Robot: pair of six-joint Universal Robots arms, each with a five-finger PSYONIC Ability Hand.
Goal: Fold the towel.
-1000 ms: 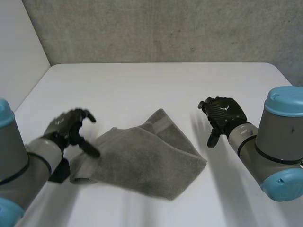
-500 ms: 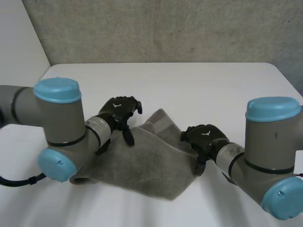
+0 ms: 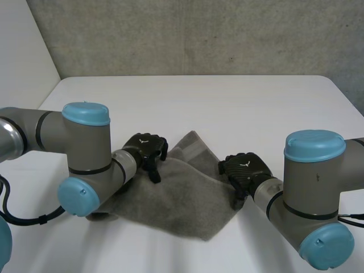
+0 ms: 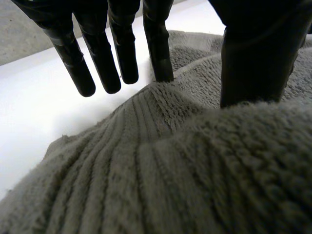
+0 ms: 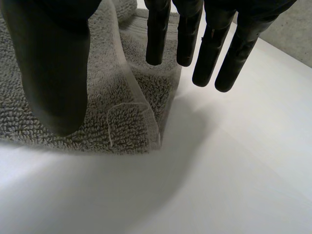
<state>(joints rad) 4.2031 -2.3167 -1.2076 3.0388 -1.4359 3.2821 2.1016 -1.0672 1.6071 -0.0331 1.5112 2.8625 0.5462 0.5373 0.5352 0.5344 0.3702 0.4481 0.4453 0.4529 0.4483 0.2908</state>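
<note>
A rumpled grey towel (image 3: 176, 199) lies on the white table (image 3: 227, 102). The left hand (image 3: 147, 149) rests at its far edge and the right hand (image 3: 243, 169) at its right corner, both with straight fingers (image 4: 157, 44), gripping nothing.

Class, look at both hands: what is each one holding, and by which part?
Nothing is held. The left hand and the right hand are open, fingers straight, each poised at an edge of the towel without gripping it.
</note>
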